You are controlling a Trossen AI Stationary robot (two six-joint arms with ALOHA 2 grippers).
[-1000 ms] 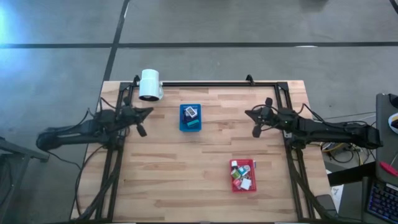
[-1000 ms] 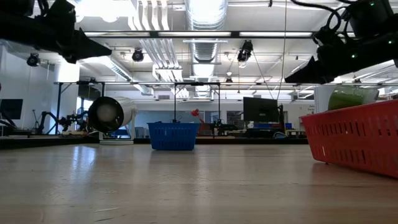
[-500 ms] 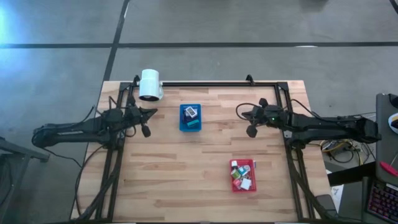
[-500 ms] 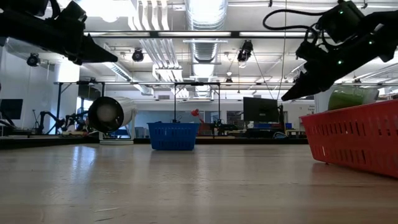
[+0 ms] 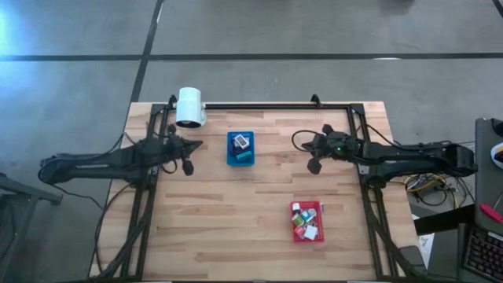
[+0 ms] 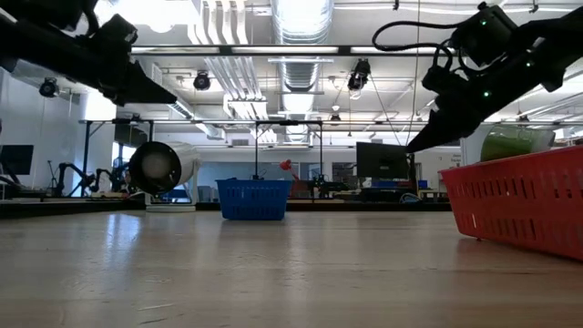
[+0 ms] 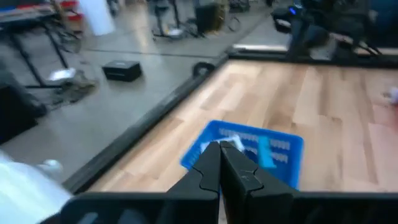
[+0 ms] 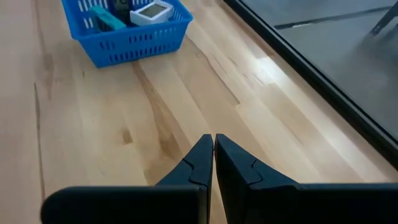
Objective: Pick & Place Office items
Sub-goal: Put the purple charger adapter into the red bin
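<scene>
Arms reach in from either side over the pale plank table (image 5: 212, 212), both held above the wood: the left gripper (image 5: 191, 146) hangs just off the blue tray (image 5: 240, 159), the right gripper (image 5: 309, 145) well across from it, and each has its dark tapered fingers pressed together on nothing. That blue tray, a slatted plastic basket, holds a white block (image 8: 151, 10) and a teal strip (image 8: 107, 18). More office items (image 5: 306, 222), small blocky pieces in white, green and pink-red, sit heaped in the red tray (image 5: 316, 238) of the same ribbed plastic nearer the front edge.
</scene>
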